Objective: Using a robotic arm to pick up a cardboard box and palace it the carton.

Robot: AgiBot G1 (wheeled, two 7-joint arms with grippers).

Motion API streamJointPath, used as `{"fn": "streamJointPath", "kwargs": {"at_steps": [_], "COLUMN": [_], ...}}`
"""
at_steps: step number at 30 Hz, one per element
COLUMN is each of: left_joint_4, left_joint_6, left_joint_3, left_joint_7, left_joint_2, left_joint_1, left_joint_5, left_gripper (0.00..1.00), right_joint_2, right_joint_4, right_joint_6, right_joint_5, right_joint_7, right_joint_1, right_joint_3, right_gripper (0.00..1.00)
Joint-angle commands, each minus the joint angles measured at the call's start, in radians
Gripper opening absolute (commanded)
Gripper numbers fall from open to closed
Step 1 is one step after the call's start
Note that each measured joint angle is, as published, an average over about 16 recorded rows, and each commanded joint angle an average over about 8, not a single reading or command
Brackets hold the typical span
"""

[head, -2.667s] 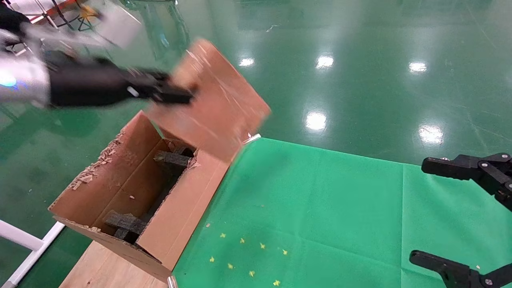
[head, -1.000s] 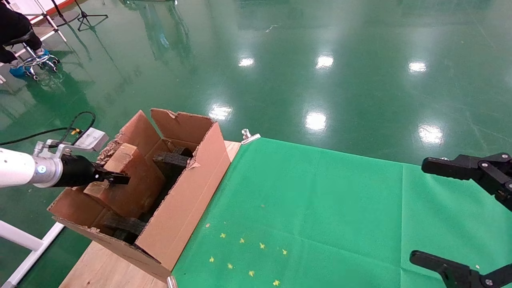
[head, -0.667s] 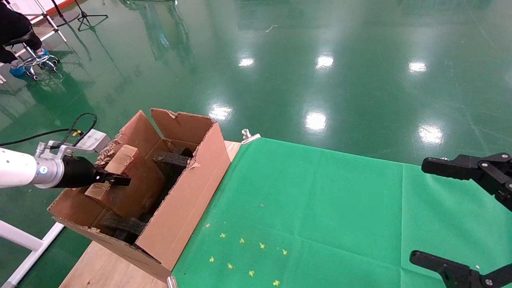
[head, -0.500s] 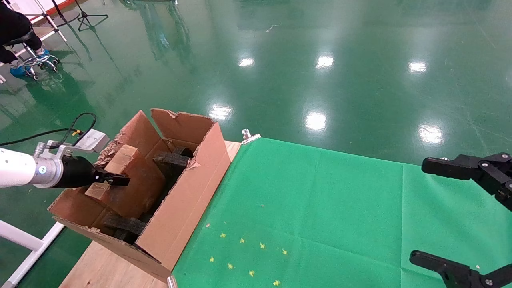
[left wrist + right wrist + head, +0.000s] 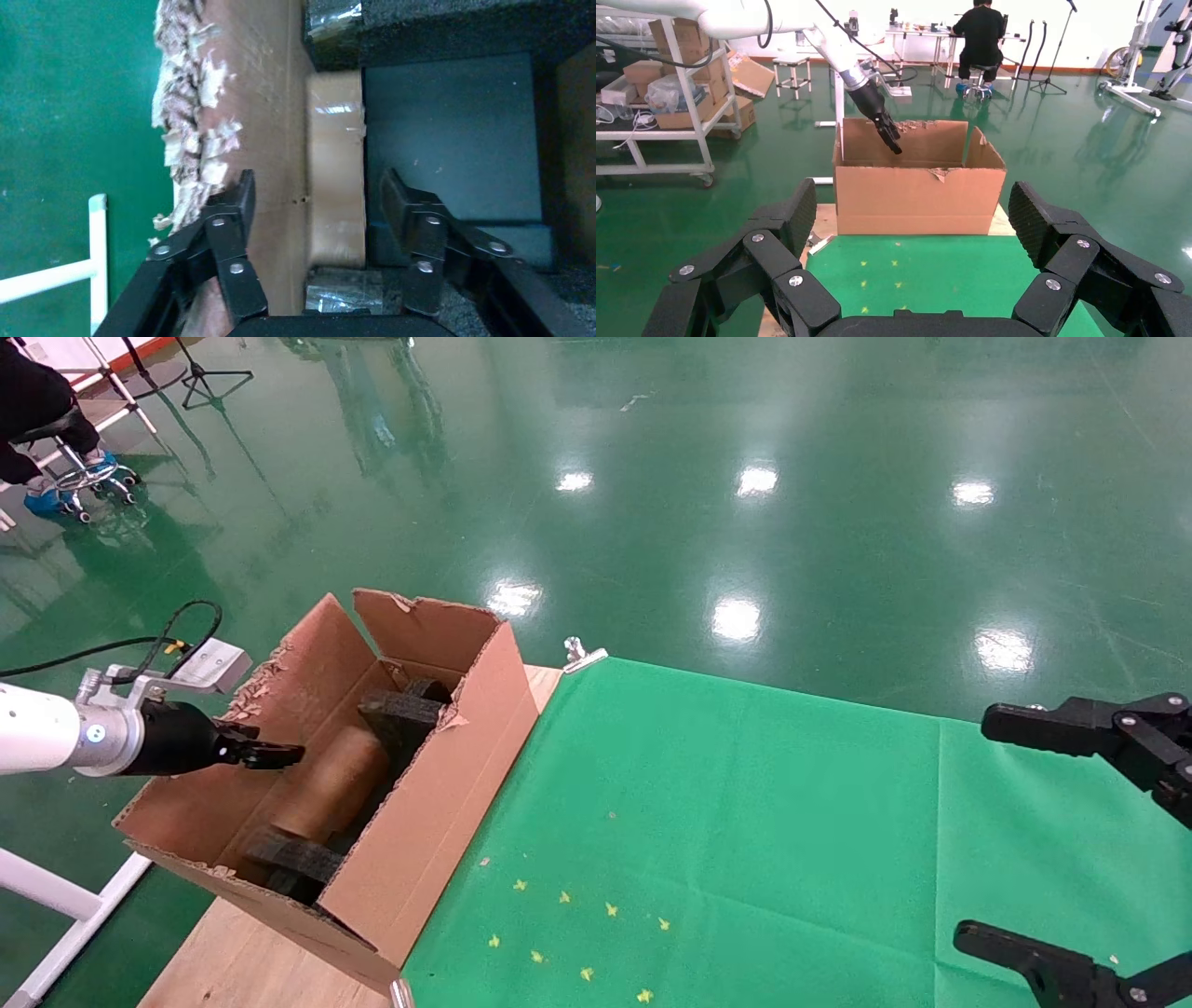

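Robotic arm's left gripper point(image 5: 265, 755), fingers apart, hangs over carton point(image 5: 424, 822); cardboard box point(image 5: 328, 784) lies inside. Retract straight up, clear of torn flaps. Right gripper point(image 5: 1001, 831) parked, fingers apart.

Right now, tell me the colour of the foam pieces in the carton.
Black foam pieces sit inside the brown carton; the head view shows them best.

The head camera looks down from above. The left wrist camera peers closely into the carton point(image 5: 281, 126) past its claw point(image 5: 316, 203). The right wrist camera faces that carton point(image 5: 919, 184) from afar.
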Motion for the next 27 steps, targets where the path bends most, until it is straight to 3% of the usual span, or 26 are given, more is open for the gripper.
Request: {"fn": "streamJointPath", "kwargs": {"at_steps": [1, 17, 27], "left_joint_4": [0.004, -0.309, -0.340], "left_joint_6": [-0.003, 0.143, 0.162], "left_joint_3": [0.001, -0.074, -0.080], "left_joint_7": [-0.003, 0.094, 0.100], "left_joint_2": [0.001, -0.085, -0.089], "left_joint_1": [0.002, -0.036, -0.026], "left_joint_5": [0.003, -0.169, -0.193], "left_gripper": [1.00, 1.00, 1.00], "right_joint_2": [0.000, 0.000, 0.000], "right_joint_4": [0.000, 0.000, -0.001], "right_joint_6": [0.000, 0.000, 0.000], "right_joint_5": [0.000, 0.000, 0.000], "right_joint_7": [0.000, 0.000, 0.000], "right_joint_1": [0.000, 0.000, 0.000], "right_joint_3": [0.000, 0.000, 0.000], "right_gripper": [1.00, 1.00, 1.00]}}
